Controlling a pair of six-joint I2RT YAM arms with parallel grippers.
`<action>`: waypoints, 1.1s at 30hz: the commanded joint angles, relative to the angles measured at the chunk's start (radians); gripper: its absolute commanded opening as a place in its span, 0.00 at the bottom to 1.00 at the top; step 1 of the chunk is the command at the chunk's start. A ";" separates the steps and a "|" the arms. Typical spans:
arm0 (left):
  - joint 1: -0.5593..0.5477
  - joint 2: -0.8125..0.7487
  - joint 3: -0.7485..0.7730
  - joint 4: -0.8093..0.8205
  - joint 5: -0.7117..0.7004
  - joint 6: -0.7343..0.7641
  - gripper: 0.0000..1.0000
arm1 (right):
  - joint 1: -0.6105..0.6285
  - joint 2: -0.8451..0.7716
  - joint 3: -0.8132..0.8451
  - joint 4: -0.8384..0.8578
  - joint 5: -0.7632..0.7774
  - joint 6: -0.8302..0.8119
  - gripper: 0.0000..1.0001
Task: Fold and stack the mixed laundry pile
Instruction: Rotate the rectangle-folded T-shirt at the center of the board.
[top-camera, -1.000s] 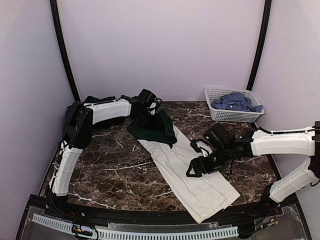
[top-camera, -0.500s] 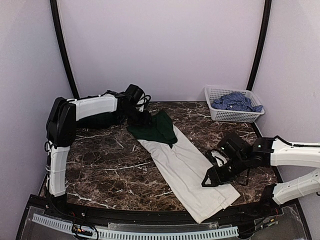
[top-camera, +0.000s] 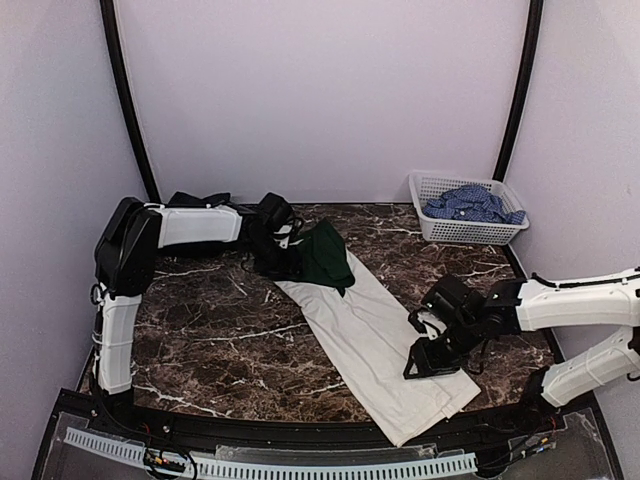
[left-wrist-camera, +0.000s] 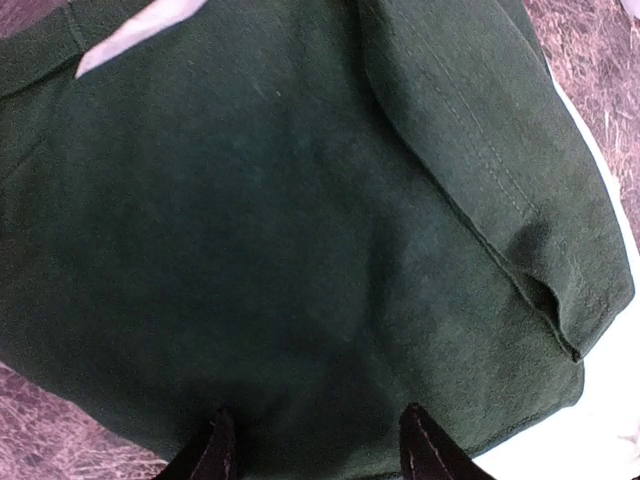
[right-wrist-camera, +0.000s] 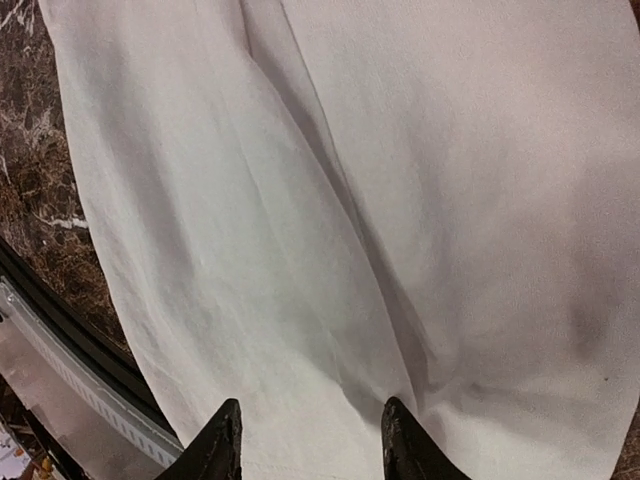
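A long white/cream garment (top-camera: 385, 345) lies flat and slantwise on the marble table, with its dark green part (top-camera: 325, 255) at the far end. My left gripper (top-camera: 272, 252) hovers low at the left edge of that green part. In the left wrist view it (left-wrist-camera: 318, 447) is open over the green cloth (left-wrist-camera: 300, 230), with nothing between the fingers. My right gripper (top-camera: 420, 362) is down at the garment's near right edge. In the right wrist view it (right-wrist-camera: 310, 437) is open above the white cloth (right-wrist-camera: 400, 180). A blue-and-white check shirt (top-camera: 468, 203) lies in the basket.
The white lattice basket (top-camera: 470, 233) stands at the back right corner. Dark marble tabletop (top-camera: 220, 320) shows to the left of the garment. A black rail (right-wrist-camera: 60, 300) and a white slotted strip run along the near edge. Purple walls close in three sides.
My left gripper swung back left, then came down at the green part's left edge. My right gripper moved to the right and nearer along the white cloth, and its jaws narrowed.
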 joint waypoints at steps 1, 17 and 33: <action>-0.021 -0.011 -0.015 -0.004 -0.038 -0.018 0.54 | -0.010 0.115 -0.009 0.103 -0.019 -0.058 0.41; 0.124 0.511 0.803 -0.298 0.022 0.095 0.47 | 0.165 0.542 0.344 0.329 -0.202 -0.088 0.32; 0.171 0.085 0.635 -0.176 -0.064 0.200 0.76 | 0.078 0.338 0.542 0.214 -0.091 -0.302 0.79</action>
